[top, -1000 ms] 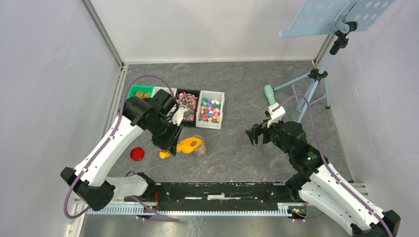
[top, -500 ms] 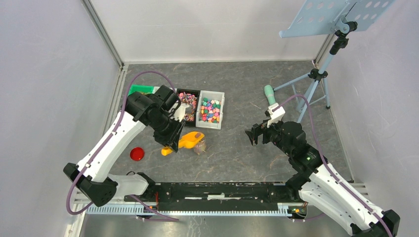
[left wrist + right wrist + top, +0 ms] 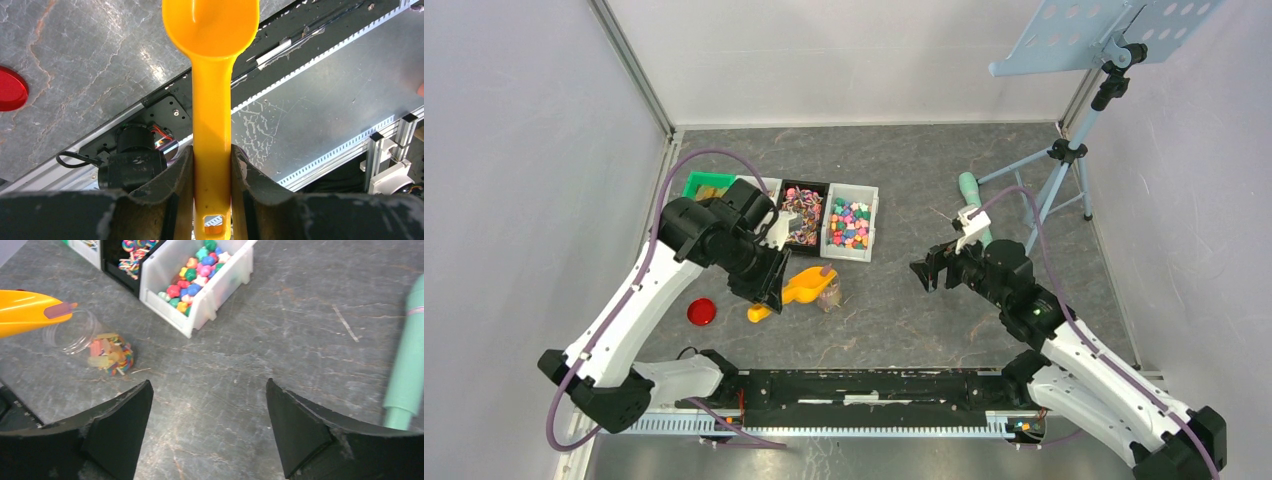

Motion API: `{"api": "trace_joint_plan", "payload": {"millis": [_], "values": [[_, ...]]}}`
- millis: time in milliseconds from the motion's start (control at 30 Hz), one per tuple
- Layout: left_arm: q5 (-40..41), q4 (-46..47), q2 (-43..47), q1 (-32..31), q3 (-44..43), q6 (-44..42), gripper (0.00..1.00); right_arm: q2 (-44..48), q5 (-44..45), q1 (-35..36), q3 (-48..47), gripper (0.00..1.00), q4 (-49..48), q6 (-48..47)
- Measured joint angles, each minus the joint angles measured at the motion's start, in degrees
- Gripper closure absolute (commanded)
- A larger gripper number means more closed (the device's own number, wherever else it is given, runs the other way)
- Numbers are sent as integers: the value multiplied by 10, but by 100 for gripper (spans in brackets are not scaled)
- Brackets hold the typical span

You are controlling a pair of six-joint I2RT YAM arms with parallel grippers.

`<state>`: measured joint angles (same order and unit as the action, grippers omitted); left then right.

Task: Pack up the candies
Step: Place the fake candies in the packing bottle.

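Partly done, by the look of things. Shows only a low layer of candies (image 3: 111, 356) at the bottom of the clear jar (image 3: 75, 335), with most of the jar unfilled. Finds the orange scoop (image 3: 212, 100) clamped by its handle in the left gripper (image 3: 212, 165), bowl right at the jar's mouth, with one pale purple piece (image 3: 59, 310) at the scoop's lip, seemingly about to tip in. Leaves many more loose sweets in the white bin (image 3: 220, 295) just beyond the jar on its far side, and rainbow-striped ones in the black bin (image 3: 122, 280) beside that. Finds the right gripper (image 3: 210, 410) spread wide, grasping nothing, hovering to the right of the jar and well apart from it. Leaves the red lid (image 3: 702, 311) flat on the table to the left of the jar, not yet fitted. Probably to come: emptying this scoop, fetching further scoops from the bins beyond the jar, then closing the jar with the lid. Cannot tell how full the jar is meant to get, nor whether anything lies in the scoop's bowl beyond that one piece.
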<state>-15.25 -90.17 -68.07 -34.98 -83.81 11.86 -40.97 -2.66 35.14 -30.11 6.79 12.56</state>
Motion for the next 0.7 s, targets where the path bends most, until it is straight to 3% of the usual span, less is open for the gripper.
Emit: {"api": "trace_joint_plan", "payload": {"millis": [133,267,400,500,700], "values": [[-2,-2,21,0,7,3,98,-33,-44,0,0,43,-34,31],[-8,-2,27,0,7,3,98,-70,-95,2,0,74,-88,75],[-14,-1,32,0,13,3,98,-112,-122,22,-1,93,-143,116],[-14,-2,38,0,30,3,98,-151,-126,52,-14,100,-168,133],[-13,-2,34,0,38,3,98,-236,-123,127,-78,100,-215,151]]}}
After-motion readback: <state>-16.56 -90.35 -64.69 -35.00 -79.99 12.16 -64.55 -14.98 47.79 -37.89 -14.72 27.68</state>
